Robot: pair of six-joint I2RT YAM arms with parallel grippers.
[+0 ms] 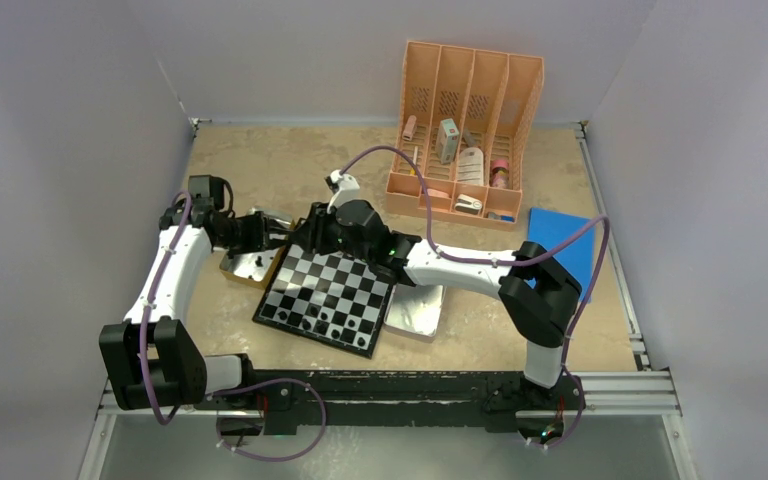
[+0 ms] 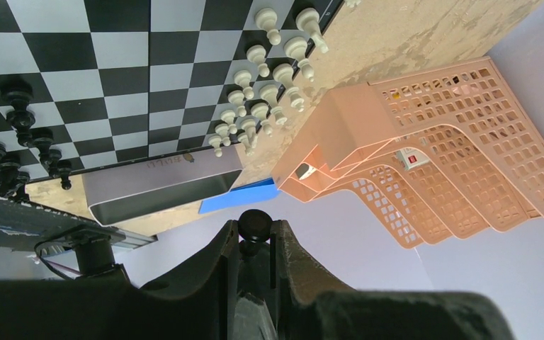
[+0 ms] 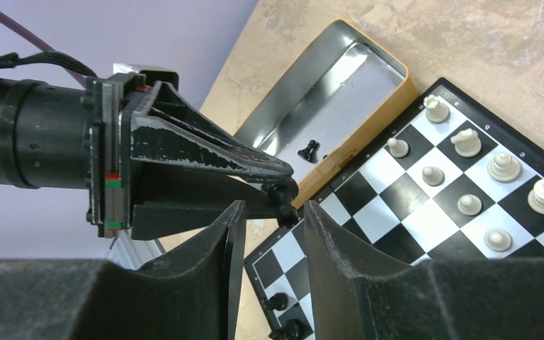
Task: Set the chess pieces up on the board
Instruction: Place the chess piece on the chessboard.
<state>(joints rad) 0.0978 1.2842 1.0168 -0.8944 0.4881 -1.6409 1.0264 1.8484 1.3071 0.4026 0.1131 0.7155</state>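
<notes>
Black piece (image 3: 283, 204) is held over the tabletop just off the far left corner of the board (image 1: 332, 290), clamped by its upper part between the tips of the left gripper (image 2: 255, 230). The right gripper (image 3: 275, 207) is brought up close, jaws apart and gripping nothing. The piece is seen just ahead of that gap; contact cannot be told.

White pieces (image 2: 284, 73) are set in 2 rows along one edge of the board. Black pieces (image 2: 15, 92) are gathered at the opposite edge. 2 black pieces are left in the open tin (image 3: 340, 85) beside the board.

Risks, as judged:
- The piece is small, round-headed and pinched at the very tips, so it may twist or slip out.
- If a handover is intended, a release before the right jaws have closed would drop the piece, and it could roll off.
- Both grippers are crowded into 1 corner, so finger contact could knock the piece loose.
- A low pass across the board could topple pieces already placed.

Surface and room: a mottled tan tabletop (image 1: 260, 160) is enclosed by plain pale walls. A silver tray (image 2: 156, 185) lies against the board's right side. A peach file organizer (image 2: 467, 142) stands at the far side, with a blue sheet (image 1: 560, 245) near it.
</notes>
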